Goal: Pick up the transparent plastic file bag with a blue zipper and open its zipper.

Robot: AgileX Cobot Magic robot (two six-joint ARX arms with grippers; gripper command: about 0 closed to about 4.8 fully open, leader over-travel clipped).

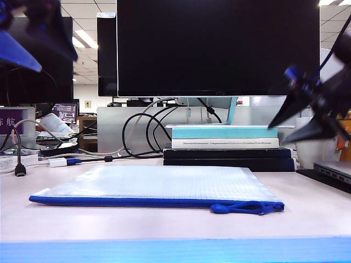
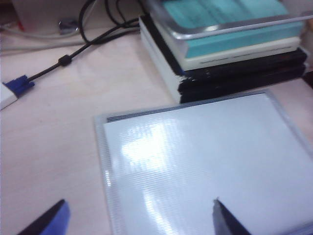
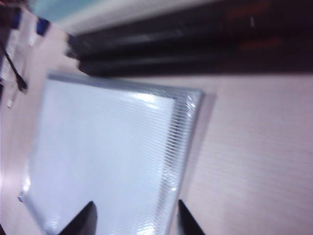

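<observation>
We see the file bag [image 1: 159, 183] as translucent whitish plastic with a fine ribbed mesh texture, glossy where ceiling light reflects on it. Its zipper [image 1: 126, 201] is a royal-blue fabric-like strip ending in a cord pull [image 1: 244, 208]. The table [image 1: 164, 222] looks matt, pale wood-grain laminate. The stacked books [image 1: 225, 147] show matt paper covers.

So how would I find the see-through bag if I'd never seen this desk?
Find the big black monitor, then the stack of books under it. On the table in front of the books lies the flat, whitish file bag. Only it has a blue zipper along its front edge, ending in a cord loop.
</observation>
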